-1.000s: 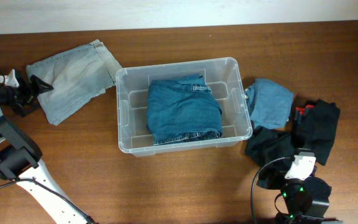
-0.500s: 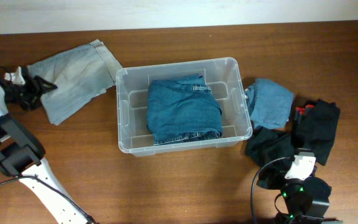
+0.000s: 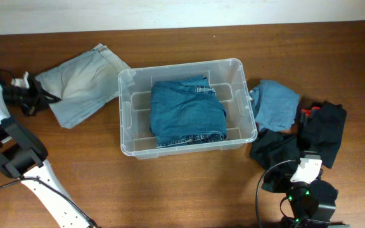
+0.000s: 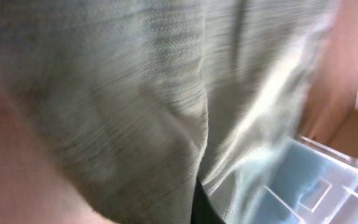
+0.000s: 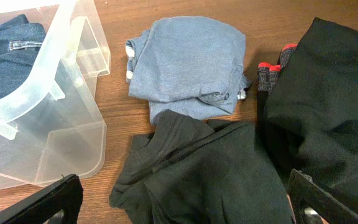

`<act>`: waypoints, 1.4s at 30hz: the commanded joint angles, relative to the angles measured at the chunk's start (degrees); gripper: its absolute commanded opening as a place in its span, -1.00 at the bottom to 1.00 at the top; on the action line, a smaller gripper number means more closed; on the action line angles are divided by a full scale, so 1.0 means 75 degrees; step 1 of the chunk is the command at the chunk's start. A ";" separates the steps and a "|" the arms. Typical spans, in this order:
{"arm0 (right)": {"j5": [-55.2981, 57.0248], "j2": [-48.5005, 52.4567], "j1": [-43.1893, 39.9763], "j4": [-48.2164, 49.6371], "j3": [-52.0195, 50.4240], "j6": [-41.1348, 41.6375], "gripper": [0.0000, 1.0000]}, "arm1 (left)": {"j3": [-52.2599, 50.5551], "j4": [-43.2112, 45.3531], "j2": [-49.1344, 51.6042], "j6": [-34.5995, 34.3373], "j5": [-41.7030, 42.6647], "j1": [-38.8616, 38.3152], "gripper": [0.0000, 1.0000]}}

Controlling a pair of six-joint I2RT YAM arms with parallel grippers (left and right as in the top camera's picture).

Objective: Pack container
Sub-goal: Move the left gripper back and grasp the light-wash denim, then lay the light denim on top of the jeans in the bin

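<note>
The clear plastic container (image 3: 125,109) stands mid-table with folded blue jeans (image 3: 187,113) inside. Left of it lies a pale, washed-out denim garment (image 3: 84,82). My left gripper (image 3: 42,97) is shut on that garment's left edge. In the left wrist view the pale fabric (image 4: 135,93) fills the frame, with a corner of the container (image 4: 331,183) at the lower right. My right gripper (image 5: 185,199) stands open low over a black garment (image 5: 210,168), right of the container (image 5: 48,106), with nothing between its fingers (image 5: 55,199).
Right of the container lie a folded light blue garment (image 3: 274,104) and black clothes (image 3: 277,149), one piece with red trim (image 3: 325,130). The left arm's base (image 3: 11,155) stands at the table's left front. The table's back edge meets a pale wall.
My left gripper has shut on the pale denim garment and drawn it rightward towards the container, so the cloth has bunched and shifted. The right arm has not moved.
</note>
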 commanded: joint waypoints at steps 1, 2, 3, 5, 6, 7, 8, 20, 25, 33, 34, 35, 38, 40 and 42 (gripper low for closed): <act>-0.0044 -0.0050 -0.0017 0.0017 0.0000 -0.0029 0.97 | 0.1373 -0.0519 -0.1530 0.0405 0.0312 -0.0195 -0.99; -0.0044 -0.0050 -0.0017 0.0017 0.0000 -0.0029 0.97 | 0.1574 -0.0589 -0.1722 0.0399 0.0358 -0.0262 -0.99; -0.0044 -0.0050 -0.0017 0.0017 0.0000 -0.0029 0.97 | 0.1827 -0.0673 -0.1990 0.0399 0.0440 -0.0367 -0.99; -0.0044 -0.0050 -0.0017 0.0017 0.0000 -0.0029 0.97 | 0.2174 -0.0694 -0.2518 0.0379 0.0577 -0.0595 -0.99; -0.0044 -0.0050 -0.0017 0.0017 0.0000 -0.0029 0.97 | 0.2308 -0.0624 -0.2853 0.0271 0.0574 -0.0764 -0.99; -0.0044 -0.0050 -0.0017 0.0017 0.0000 -0.0029 0.97 | 0.2398 -0.0577 -0.3144 0.0152 0.0574 -0.0930 -0.99; -0.0044 -0.0050 -0.0017 0.0017 0.0000 -0.0029 0.97 | 0.2460 -0.0548 -0.3410 0.0070 0.0574 -0.1105 -0.99; -0.0044 -0.0050 -0.0017 0.0017 0.0000 -0.0029 0.97 | 0.2503 0.0268 -0.5205 -0.0565 0.0551 -0.4843 -0.99; -0.0044 -0.0050 -0.0017 0.0017 0.0000 -0.0029 0.97 | 0.2498 0.0525 -0.4960 -0.0909 -0.0586 -0.6889 -0.99; -0.0044 -0.0050 -0.0017 0.0017 0.0000 -0.0029 0.97 | 0.2495 0.0487 -0.3730 -0.0318 -0.1996 -0.8684 -0.99; -0.0044 -0.0050 -0.0017 0.0017 0.0000 -0.0029 0.97 | 0.2495 0.0484 -0.3608 -0.0315 -0.1985 -0.8696 -0.99; -0.0044 -0.0050 -0.0017 0.0017 0.0000 -0.0029 0.97 | 0.2495 0.0469 -0.3363 -0.0122 -0.1982 -0.8699 -0.99; -0.0041 -0.0050 -0.0017 0.0017 0.0000 -0.0029 0.97 | 0.2495 0.0458 -0.2952 0.0006 -0.1888 -0.8705 -0.99; -0.0044 -0.0050 -0.0017 0.0017 0.0000 -0.0029 0.97 | 0.2495 0.0446 -0.2731 0.0026 -0.1661 -0.8717 -0.99; -0.0044 -0.0050 -0.0017 0.0017 0.0000 -0.0029 0.97 | 0.2495 0.0326 -0.2579 0.0023 -0.1617 -0.8719 -0.99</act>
